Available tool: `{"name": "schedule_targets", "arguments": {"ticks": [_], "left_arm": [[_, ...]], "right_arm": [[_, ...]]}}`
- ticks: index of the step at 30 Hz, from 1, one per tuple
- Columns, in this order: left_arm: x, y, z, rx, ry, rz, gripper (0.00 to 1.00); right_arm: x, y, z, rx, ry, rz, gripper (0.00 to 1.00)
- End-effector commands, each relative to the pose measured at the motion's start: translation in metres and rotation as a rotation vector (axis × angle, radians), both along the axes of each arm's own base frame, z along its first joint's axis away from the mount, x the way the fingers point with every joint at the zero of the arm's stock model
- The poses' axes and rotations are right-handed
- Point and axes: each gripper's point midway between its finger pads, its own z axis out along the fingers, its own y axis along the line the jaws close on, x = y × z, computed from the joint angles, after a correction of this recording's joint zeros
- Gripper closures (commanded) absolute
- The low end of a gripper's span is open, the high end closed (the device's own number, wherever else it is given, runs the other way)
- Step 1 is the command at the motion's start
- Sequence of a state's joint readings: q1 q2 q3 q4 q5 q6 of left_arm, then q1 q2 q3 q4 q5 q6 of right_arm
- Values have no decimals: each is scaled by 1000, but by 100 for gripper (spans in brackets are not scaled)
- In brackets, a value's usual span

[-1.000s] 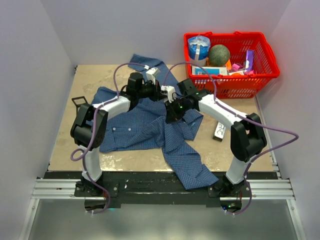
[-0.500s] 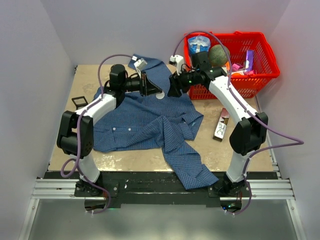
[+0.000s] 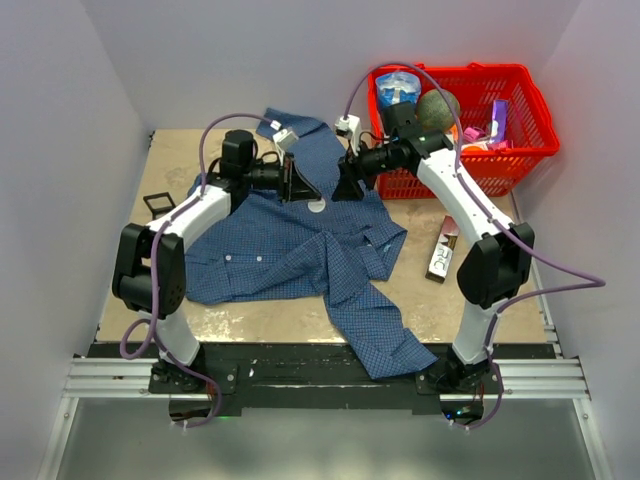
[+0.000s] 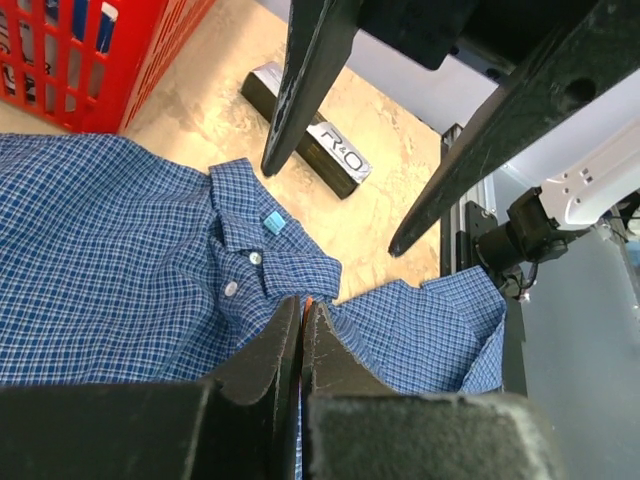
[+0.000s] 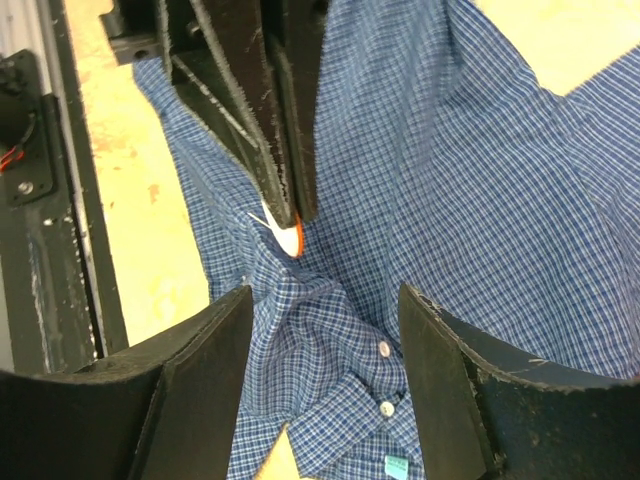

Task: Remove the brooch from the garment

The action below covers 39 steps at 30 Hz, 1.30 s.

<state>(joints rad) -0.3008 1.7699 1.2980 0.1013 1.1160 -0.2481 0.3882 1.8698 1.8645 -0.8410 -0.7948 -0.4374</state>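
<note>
Left hand (image 5: pixel 287 213) clamped on the brooch (image 5: pixel 292 238), orange at my fingertips, well above the garment (image 5: pixel 430 180) | right hand (image 5: pixel 322 300) fingers apart, facing it close by | garment sprawls mid-counter (image 3: pixel 180 150), brooch over its far part

The garment (image 3: pixel 280 250) is matt woven cloth. The basket (image 3: pixel 500 170) is glossy plastic; the desk (image 3: pixel 180 160) looks smooth, mottled.
</note>
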Motion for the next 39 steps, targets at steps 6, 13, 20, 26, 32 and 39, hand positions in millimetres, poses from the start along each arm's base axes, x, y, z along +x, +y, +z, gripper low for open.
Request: {"name": "schedule_targets", "arguments": {"ticks": [6,13,20,26,32,39], "left_arm": [[2,-1,39,-70,-120,-48,100],[2,-2,43,-87,-147,-41,100],[-2,-9,51,-107,-154,-69,100],[-5,-16,56,-117,-167,-90,100],[-5,-17,55,-117,-161,-93,100],[-3,-18,55,-121,-157,-84,100]], "right_arm": [[-16,20,11,46,-21,118,36],[-15,28,20,88,-1,116,39],[-14,35,20,105,23,104,48],[-15,36,19,110,35,93,57],[-16,36,21,121,42,84,65],[-17,35,20,115,44,82,67]]}}
